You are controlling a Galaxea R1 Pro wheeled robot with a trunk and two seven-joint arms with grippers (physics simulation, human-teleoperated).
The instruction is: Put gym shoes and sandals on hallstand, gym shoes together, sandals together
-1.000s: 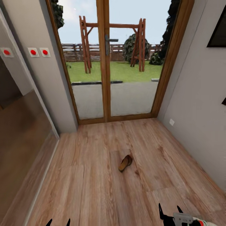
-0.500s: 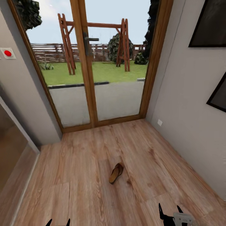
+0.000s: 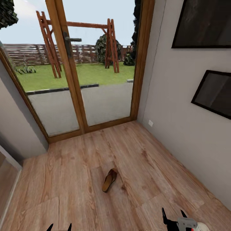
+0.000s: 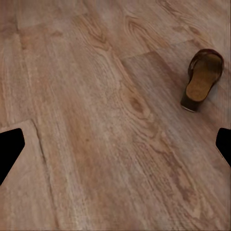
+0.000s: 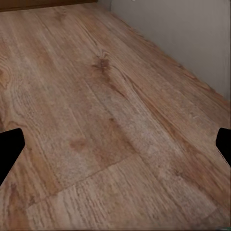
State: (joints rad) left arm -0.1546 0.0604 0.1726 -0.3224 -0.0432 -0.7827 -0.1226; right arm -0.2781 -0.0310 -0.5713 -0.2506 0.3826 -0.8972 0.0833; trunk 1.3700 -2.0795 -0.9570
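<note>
Sandal (image 3: 109, 184): one brown sandal lay flat on the corridor floor (image 3: 154, 179), in the middle part, well apart from the glass door (image 3: 69, 80) and from the right wall
Handling: it looked light, with a thick raised heel; a grip across the side edge at mid-length seemed best
Left claw (image 4: 115, 144): fingers wide apart, holding nothing, above bare floor with the sandal ahead
Right claw (image 3: 175, 217): also spread open, empty, touching nothing

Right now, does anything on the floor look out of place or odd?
Yes. A single brown sandal lies alone in the middle of the corridor floor, at a slant to the planks, with no partner beside it. It looks intact, sole down. Both the left gripper and the right gripper are open and away from it.
</note>
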